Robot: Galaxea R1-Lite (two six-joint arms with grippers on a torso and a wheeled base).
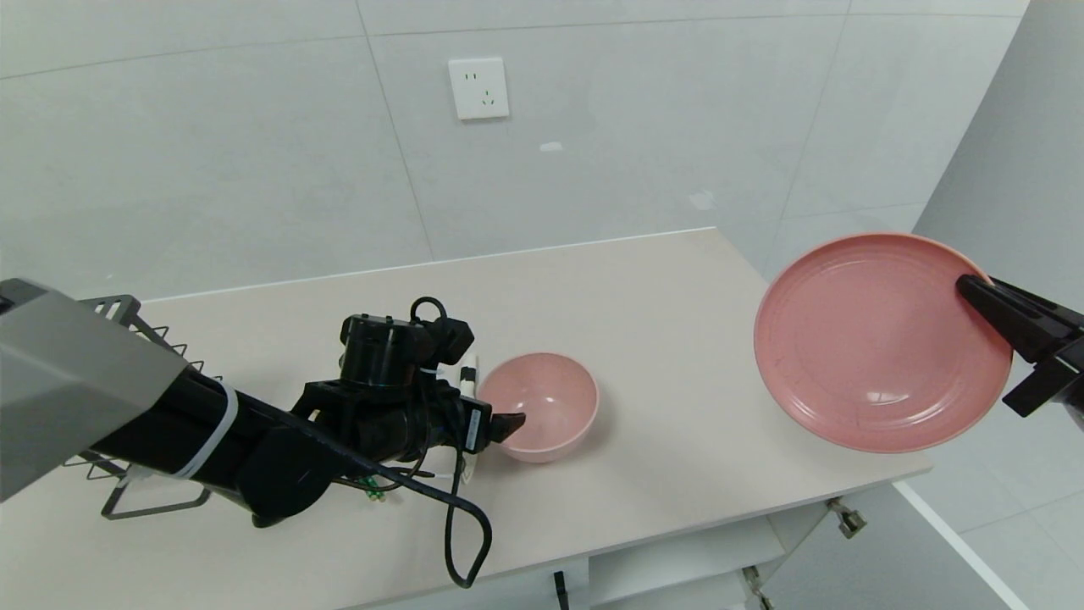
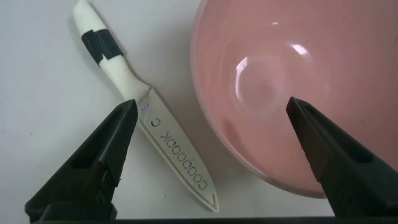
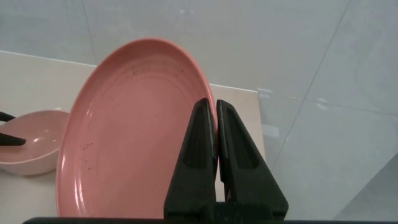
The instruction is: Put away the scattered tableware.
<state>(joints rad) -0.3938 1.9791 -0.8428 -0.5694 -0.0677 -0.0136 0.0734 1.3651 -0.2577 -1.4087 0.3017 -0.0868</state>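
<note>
Knife [image 2: 149,118] flat beside bowl [image 2: 280,81], tip toward left gripper [image 2: 211,102]; plate [image 1: 881,339] tilted

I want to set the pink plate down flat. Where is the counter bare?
Widest bare patch: the beige countertop between the round pink bowl and the counter's right edge. The strip along the wall behind the bowl is free too. Crowded: the left side, with the black wire rack, the open left gripper astride the bowl's rim and the white knife beside it.
</note>
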